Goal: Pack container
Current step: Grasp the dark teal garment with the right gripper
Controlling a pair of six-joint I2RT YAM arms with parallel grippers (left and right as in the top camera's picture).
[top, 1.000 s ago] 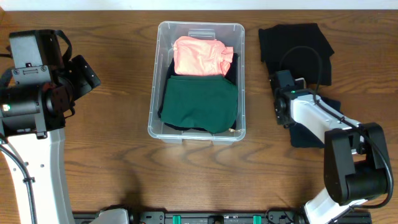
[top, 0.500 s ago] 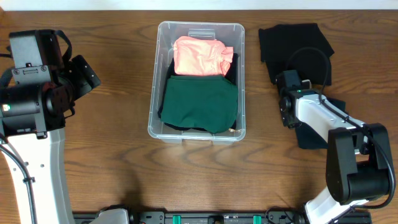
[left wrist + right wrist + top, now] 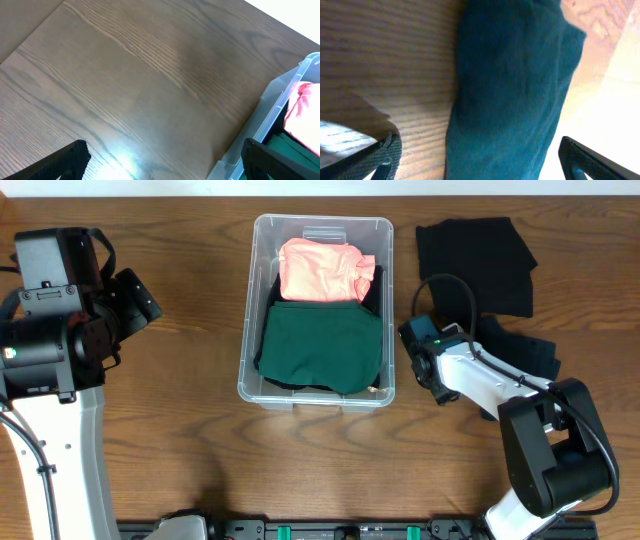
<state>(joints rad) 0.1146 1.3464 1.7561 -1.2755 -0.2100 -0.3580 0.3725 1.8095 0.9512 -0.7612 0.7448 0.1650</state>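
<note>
**Packing station: container, garments and both arms**

- Item 1. The container is sitting on the wooden table, at the middle of its far half, long side running away from the arms. In the left wrist view its clear corner is showing at the right edge.
- Item 2. A pink garment is lying folded in the far end of the container.
- Item 3. A green garment is filling the near end, touching the pink one.
- Item 4. A black garment is showing beneath both, along the right wall.
- Item 5. A black cloth is lying flat on the table, right of the container and apart from it.
- Item 6. A dark teal cloth is lying just nearer than the black cloth, partly under the right arm.
- Item 7. The left gripper is hanging over bare wood, well left of the container, jaws standing wide and gripping nothing.
- Item 8. The right gripper is sitting low, just beside the container's right wall, jaws spread fully. The teal cloth is appearing between its fingers, lying on the wood, with neither finger pressing on it.
</note>
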